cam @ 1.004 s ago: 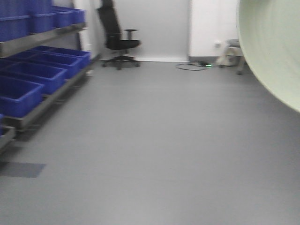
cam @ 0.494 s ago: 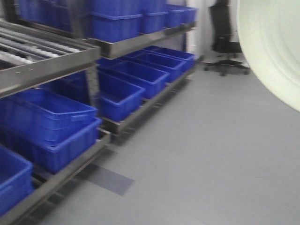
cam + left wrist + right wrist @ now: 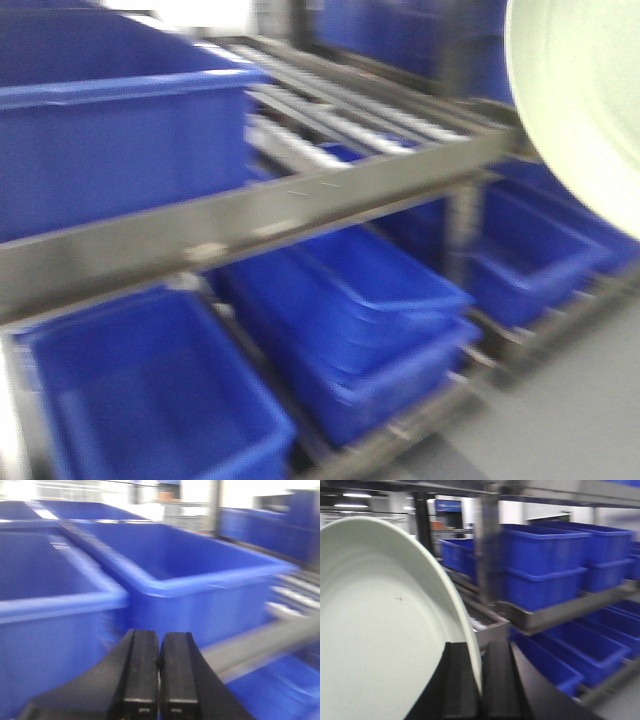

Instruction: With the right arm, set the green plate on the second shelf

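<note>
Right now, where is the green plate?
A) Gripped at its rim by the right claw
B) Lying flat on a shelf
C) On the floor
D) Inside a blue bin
A: in the right wrist view, the rim of the green plate sits in the closed right claw, and the plate stands on edge in the air.
</note>
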Tool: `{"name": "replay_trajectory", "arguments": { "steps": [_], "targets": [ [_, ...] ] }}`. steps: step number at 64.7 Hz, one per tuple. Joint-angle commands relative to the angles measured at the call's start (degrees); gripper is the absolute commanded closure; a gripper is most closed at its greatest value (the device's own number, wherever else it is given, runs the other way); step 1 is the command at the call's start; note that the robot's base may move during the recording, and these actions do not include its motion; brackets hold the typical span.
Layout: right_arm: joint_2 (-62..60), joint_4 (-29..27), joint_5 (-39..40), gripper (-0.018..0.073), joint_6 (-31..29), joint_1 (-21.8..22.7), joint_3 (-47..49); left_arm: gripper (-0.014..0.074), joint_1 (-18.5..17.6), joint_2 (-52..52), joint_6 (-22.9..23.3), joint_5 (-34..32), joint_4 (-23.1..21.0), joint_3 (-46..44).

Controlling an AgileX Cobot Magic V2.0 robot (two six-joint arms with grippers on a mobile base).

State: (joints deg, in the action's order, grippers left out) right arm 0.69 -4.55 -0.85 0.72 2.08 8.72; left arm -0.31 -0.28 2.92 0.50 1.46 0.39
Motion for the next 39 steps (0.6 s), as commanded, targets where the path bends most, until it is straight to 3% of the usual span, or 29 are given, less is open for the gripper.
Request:
{"name": "replay_trajectory", "arguments": {
  "steps": [1, 39],
  "targets": [
    [0.55, -0.71, 6.85, 0.0506, 0.29, 0.36, 1.71, 0.0466, -0.18, -0.99, 0.36, -4.77, -0.50, 2.40],
    [0.55, -0.71, 6.85, 0.0506, 0.29, 0.31, 1.71, 0.0466, 1.02, -0.99, 0.36, -4.77, -0.50, 2.40]
  ]
}}
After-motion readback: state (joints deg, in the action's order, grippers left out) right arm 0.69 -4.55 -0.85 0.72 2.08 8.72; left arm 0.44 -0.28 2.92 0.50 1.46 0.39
